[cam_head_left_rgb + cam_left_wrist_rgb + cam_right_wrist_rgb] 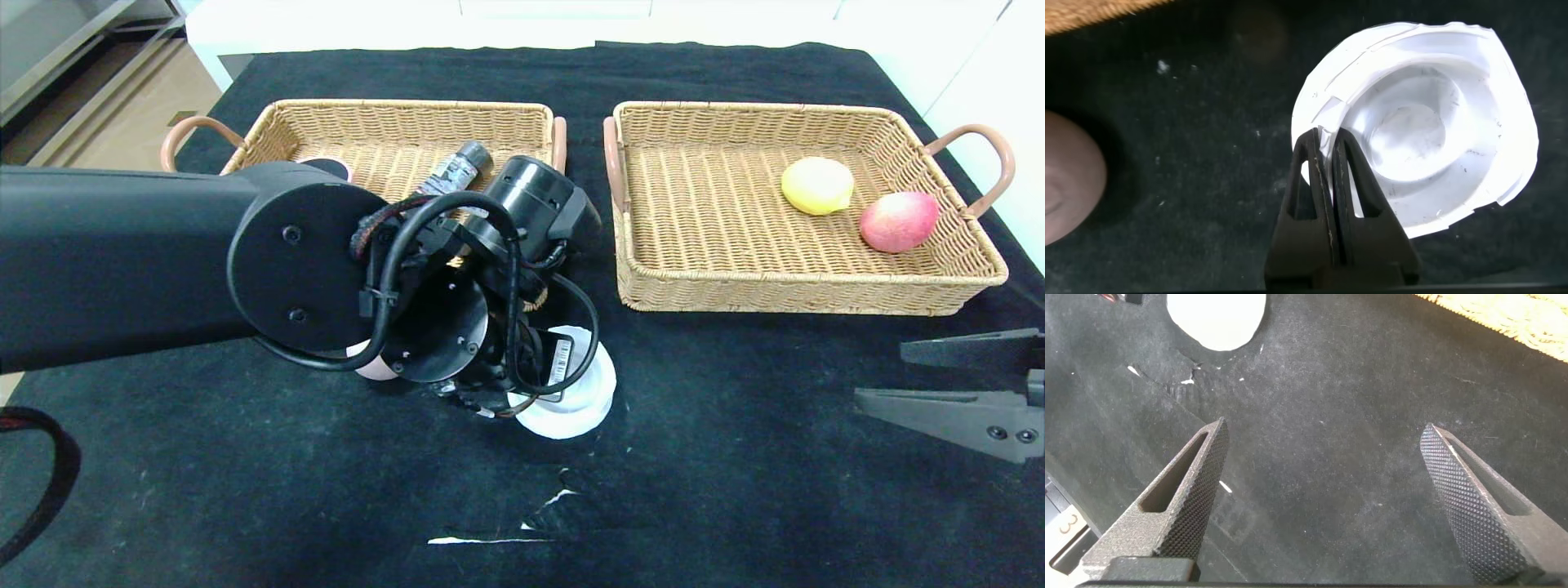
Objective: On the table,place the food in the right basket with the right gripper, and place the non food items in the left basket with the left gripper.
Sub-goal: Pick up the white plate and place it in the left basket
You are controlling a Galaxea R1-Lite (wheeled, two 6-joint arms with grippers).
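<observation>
Nearest, at 6 o'clock on the tabletop (735, 490), a small white tear in the black cloth (490, 539); nothing to handle there. Right gripper (931, 380) parked well above the table at 4 o'clock, jaws spread wide and empty over bare cloth. Centre of the tabletop: white lid (581, 400) held just off the cloth, left gripper (1328, 151) on it, jaws pinched shut on the lid's rim at the edge nearest the wrist. The bite looks thin, just the lip, so my read is lift straight up and slow, keep the lid level, and check it doesn't peel out of the pinch before swinging. A pale mauve ball (1065, 192) sits just beside the gripper, near the lid but apart from it; that one is food and looks like the right gripper's job, so avoid nudging it on the lift. Further out, at 11 o'clock, the left basket (384, 114), already holding the black tube (453, 173); part of it is hidden behind the arm. Clear the near wall before lowering, release over bare wicker beside the tube. At 1 o'clock, the right basket (735, 114) holds the lemon (817, 185) and peach (898, 221), close together toward its right end.
</observation>
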